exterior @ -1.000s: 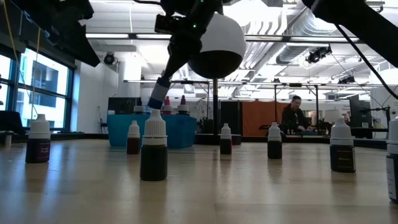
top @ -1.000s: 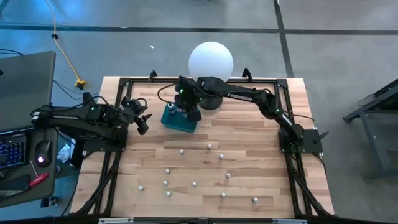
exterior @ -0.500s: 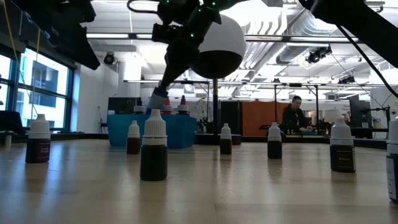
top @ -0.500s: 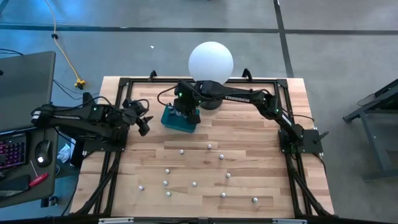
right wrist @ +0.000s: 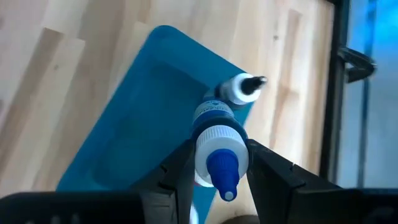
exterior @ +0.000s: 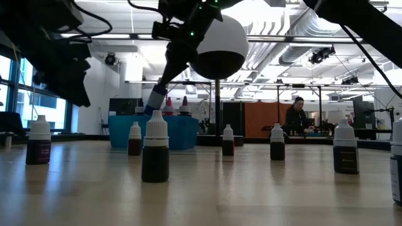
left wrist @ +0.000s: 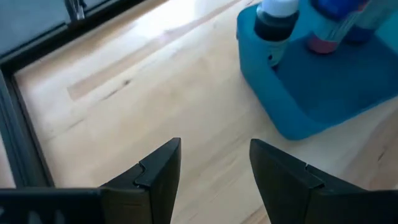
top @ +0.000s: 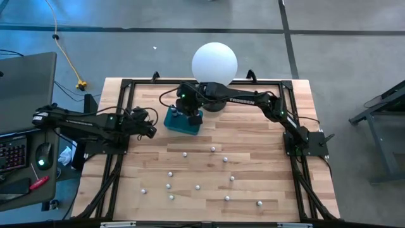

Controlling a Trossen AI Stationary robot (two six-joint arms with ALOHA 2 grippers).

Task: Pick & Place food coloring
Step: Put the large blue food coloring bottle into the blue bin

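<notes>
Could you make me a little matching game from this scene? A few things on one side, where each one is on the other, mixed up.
Things:
1. blue-tipped bottle
2. teal tray
3. white globe
4. left gripper

Places:
A. at the table's far edge
B. open above bare wood, beside the tray
C. gripped by the right gripper over the tray
D. on the table, already holding a bottle with a white cap

Pairs: 1-C, 2-D, 3-A, 4-B

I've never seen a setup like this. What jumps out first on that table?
A big white globe on a black stand rises at the far edge of the wooden table. Just in front of it, the right pincer holds a blue-tipped bottle over a teal tray. Small bottles, like this one, dot the near half, and the left pincer waits open beside the tray.
</notes>
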